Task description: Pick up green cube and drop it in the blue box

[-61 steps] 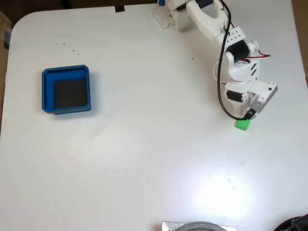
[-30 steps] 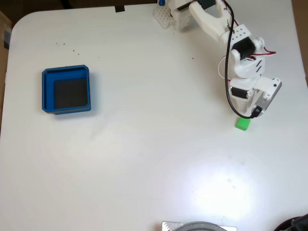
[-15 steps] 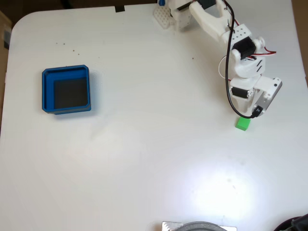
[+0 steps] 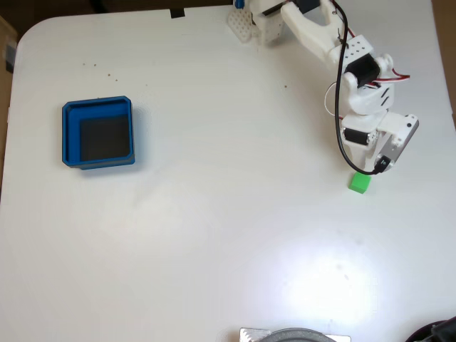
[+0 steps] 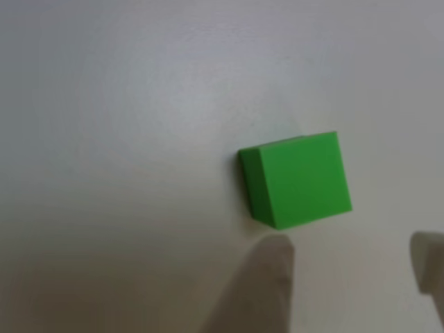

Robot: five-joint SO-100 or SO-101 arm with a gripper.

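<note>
White tabletop [image 4: 214, 235] seen from above in the fixed view; blue box [image 4: 69, 135] at its left side, well apart from the green cube [image 4: 360, 183], which rests on the table at the right, just below the white arm's gripper [image 4: 376, 165]. Close view: green cube [image 5: 298, 179] untouched on the surface; two pale fingertips [image 5: 267, 267] enter from the bottom edge, spread wider than the cube, holding nothing.

Gripper [image 5: 347, 267], other view: both fingertips blurred, cut by bottom and right edges. Fixed view: grey round object [image 4: 294, 335] cut by bottom edge, identity unclear; gripper tips apparently hidden beneath arm [image 4: 363, 107].
</note>
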